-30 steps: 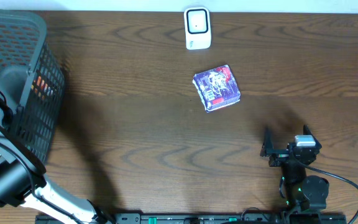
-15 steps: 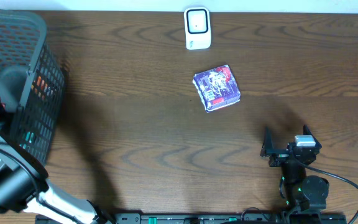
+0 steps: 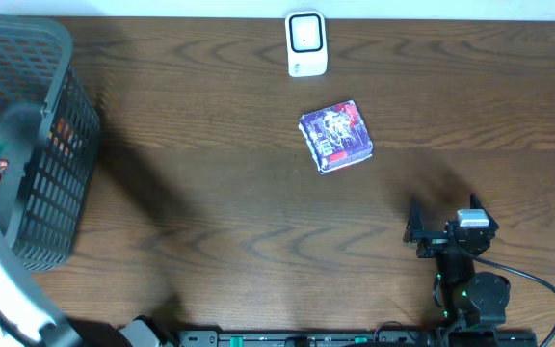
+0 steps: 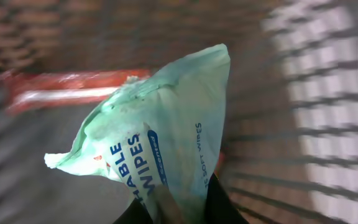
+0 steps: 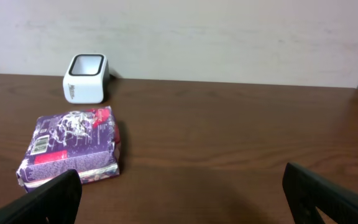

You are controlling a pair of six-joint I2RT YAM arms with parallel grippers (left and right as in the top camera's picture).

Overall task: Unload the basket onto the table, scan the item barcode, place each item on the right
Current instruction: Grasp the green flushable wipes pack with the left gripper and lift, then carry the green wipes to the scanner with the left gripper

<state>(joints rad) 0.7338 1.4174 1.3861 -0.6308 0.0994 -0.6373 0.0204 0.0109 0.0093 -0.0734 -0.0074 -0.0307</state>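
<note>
Since a second earlier, the left arm had swung toward the overhead view's left edge, by the basket (image 3: 56, 145). The scanner (image 3: 305, 43) stood well apart at the table's back, with a purple packet (image 3: 336, 136) near it.

Left wrist view: the left gripper (image 4: 178, 208) pinched a pale green wipes pack (image 4: 160, 130) (blurred mesh behind, so likely above the basket).

Right wrist view: the right gripper (image 5: 188, 202) hung wide and empty.

Scanning looked barely begun: the pack was gripped but not yet presented to the scanner.
</note>
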